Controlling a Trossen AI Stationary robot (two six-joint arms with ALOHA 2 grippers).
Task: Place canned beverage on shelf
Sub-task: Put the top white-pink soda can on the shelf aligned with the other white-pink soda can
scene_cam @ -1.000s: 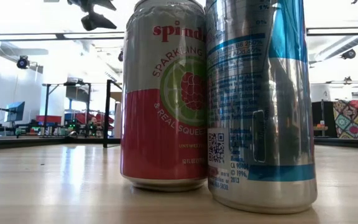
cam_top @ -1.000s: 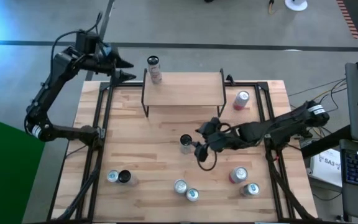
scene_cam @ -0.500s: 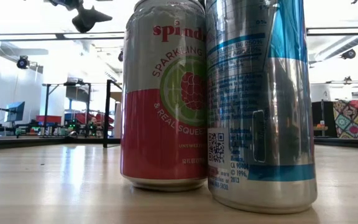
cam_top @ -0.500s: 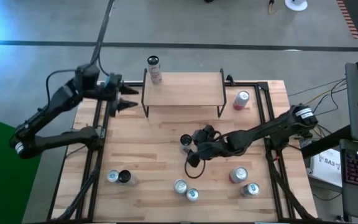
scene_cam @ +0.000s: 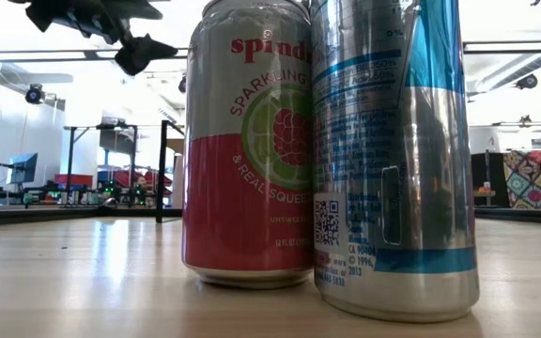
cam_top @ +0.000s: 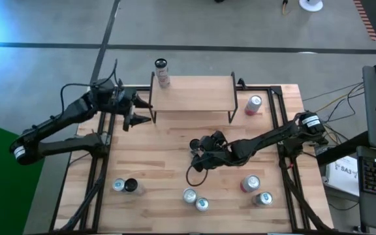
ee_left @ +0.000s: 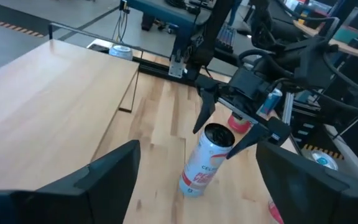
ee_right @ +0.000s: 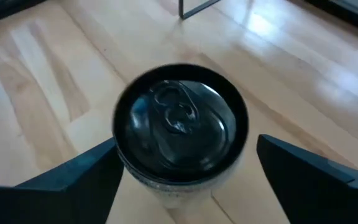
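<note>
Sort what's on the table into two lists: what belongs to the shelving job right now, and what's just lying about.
In the job:
- black-topped can, upright mid-table
- right gripper, fingers open either side of that can
- shelf, top board bare but for one can
- left gripper, open, beside the shelf's left end

Lying about:
- can on the shelf's back-left corner
- red can right of the shelf
- cans along the near edge

Right tool (cam_top: 196,156) spread wide mid-table; left tool (cam_top: 138,111) spread too, raised.

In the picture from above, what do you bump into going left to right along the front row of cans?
Silver-topped can → black-topped can → silver can → teal-rimmed can → pink can → teal can.
</note>
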